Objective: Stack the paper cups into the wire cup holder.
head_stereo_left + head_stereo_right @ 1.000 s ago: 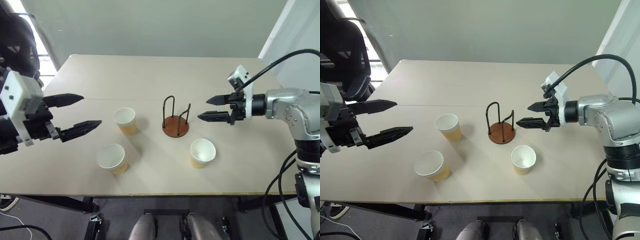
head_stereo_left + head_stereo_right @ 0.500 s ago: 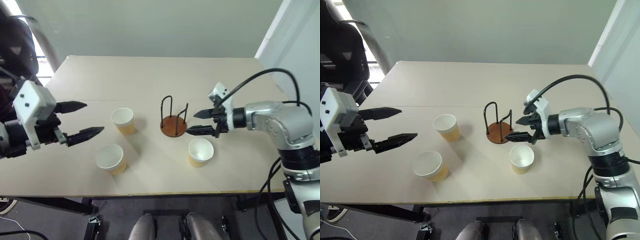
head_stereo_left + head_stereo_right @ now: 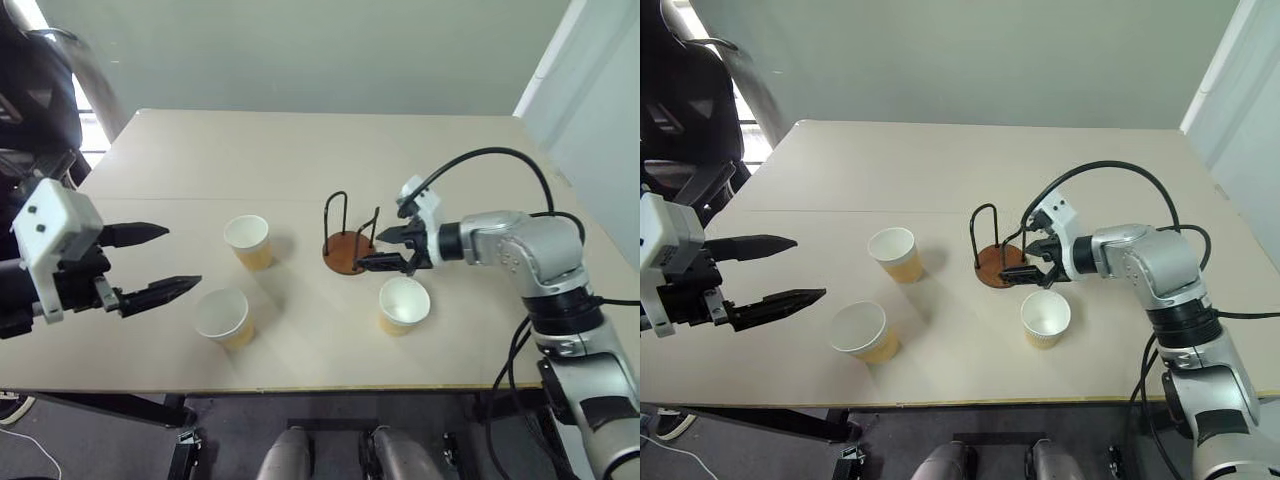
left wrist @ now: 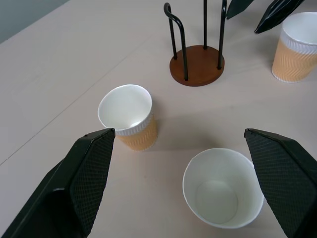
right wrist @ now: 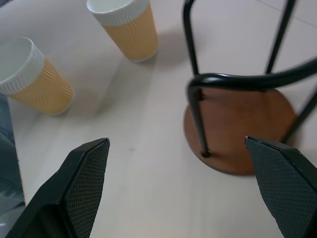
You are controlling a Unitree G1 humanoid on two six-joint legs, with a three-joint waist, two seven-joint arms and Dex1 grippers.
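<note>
1. Table point(image 3: 300, 150): beige top, all task things sit on it, upright.
2. Cup holder point(image 3: 350, 252): round reddish-brown base flat on the table near its centre, black wire loops standing straight up, long axis vertical, open end up. No cup in it.
3. Cup A point(image 3: 248, 241): at 9 o'clock from the holder, near it but apart. Upright, mouth up, narrow bottom on the table, axis vertical.
4. Cup B point(image 3: 224, 316): at about 8 o'clock from the holder, well apart, at 7 o'clock from cup A, close to the near table edge. Upright, mouth up, white inside showing.
5. Cup C point(image 3: 403, 304): at about 4 o'clock from the holder, just beside it, not touching. Upright, mouth up.
6. Right gripper point(image 3: 380, 247): fingers spread wide, nothing between them. Tips point toward the holder from its 3 o'clock side, tilted a bit down, right at the base edge; contact with the wires cannot be told. It sits at 11 o'clock from cup C, above its rim level.
7. Right wrist view: holder base and one wire loop lie between the two open fingers, cups A and B beyond.
8. Left gripper point(image 3: 150, 262): fingers wide apart, holding nothing, hanging at 9 o'clock from cups A and B, apart from both, tips aimed toward table centre.
9. Left wrist view: cups A and B between the spread fingers point(image 4: 81, 176), holder farther off.
</note>
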